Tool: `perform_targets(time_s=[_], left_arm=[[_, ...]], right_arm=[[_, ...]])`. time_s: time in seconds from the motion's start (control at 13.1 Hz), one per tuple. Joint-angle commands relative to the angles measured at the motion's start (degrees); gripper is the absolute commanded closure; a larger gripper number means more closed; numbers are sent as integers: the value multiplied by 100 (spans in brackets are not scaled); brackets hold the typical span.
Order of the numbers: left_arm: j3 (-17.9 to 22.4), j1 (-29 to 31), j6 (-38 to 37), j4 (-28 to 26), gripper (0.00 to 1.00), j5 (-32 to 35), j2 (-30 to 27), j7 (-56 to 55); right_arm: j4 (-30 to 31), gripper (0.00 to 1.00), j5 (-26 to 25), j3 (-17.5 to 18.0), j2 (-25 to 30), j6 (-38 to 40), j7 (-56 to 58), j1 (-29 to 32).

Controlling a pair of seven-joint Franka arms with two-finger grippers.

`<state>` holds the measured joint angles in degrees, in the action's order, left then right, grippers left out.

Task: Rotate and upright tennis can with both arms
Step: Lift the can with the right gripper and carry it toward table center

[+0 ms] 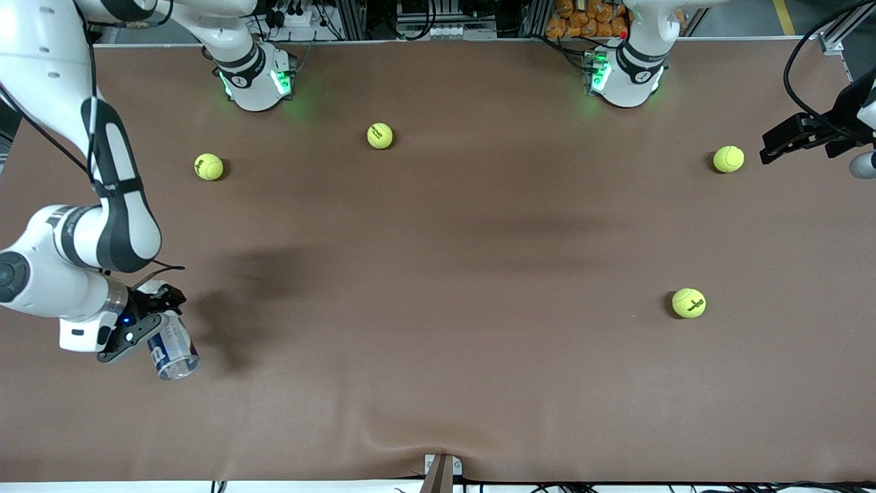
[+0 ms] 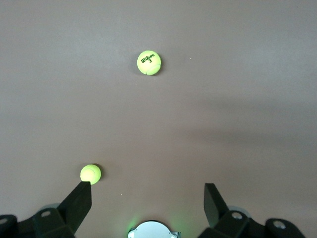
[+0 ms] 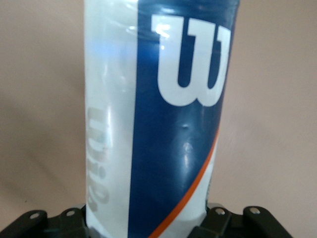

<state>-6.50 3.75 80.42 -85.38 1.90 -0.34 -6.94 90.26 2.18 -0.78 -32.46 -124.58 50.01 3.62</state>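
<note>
- The right end effector [image 1: 152, 327] is clamped on the tennis can [image 1: 172, 348], at the right arm's end of the worktop [image 1: 438, 274] and close to the front camera's edge.
- The can looks tilted, its open clear end pointing down and toward the front camera; whether that end touches the worktop I cannot tell.
- In the right wrist view the can [image 3: 163, 114] fills the picture, the white "W" on navy plain to read — the grip sits low on the label.
- The left end effector [image 1: 787, 140] hangs over the left arm's end of the worktop, near a tennis ball [image 1: 728, 159]; its fingers [image 2: 79, 201] stand wide apart with nothing between them.
- To do this step well, I judge the right arm should turn the can slowly toward vertical and keep the grip firm, since smooth plastic may slip.
- The left arm is well apart from the can, so it would have to cross most of the worktop to steady it.
- Three more balls [image 1: 209, 166] [image 1: 380, 135] [image 1: 688, 302] lie apart from the can; none looks to be in the way.
- Hidden: the can's other end is covered by the right end effector in the front view, and its silvery rim cannot be made out.
- The left arm's body is mostly cut off at the picture's edge.
</note>
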Motion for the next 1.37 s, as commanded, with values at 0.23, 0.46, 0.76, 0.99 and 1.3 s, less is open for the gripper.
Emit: perform_targets(time_s=[0.23,0.46,0.76,0.99,1.3], left_arm=[[-35,46,-53,30,0,21,-10,87],[-35,46,-53,30,0,21,-10,87],[-35,46,-53,30,0,21,60,87],[-35,46,-44,21,0,21,78,87],[-35,46,-53,-22,0,12,113,96]], right_arm=[[-596,42,116,7,20,30,1614,-826],[-632,42,99,25,3,12,1960,-1502],[-597,36,-16,8,-164,-628,2109,-2784],[-597,36,-7,8,-497,-1076,2030,-3304],[-641,36,-138,-54,-963,-1438,1320,-3920]])
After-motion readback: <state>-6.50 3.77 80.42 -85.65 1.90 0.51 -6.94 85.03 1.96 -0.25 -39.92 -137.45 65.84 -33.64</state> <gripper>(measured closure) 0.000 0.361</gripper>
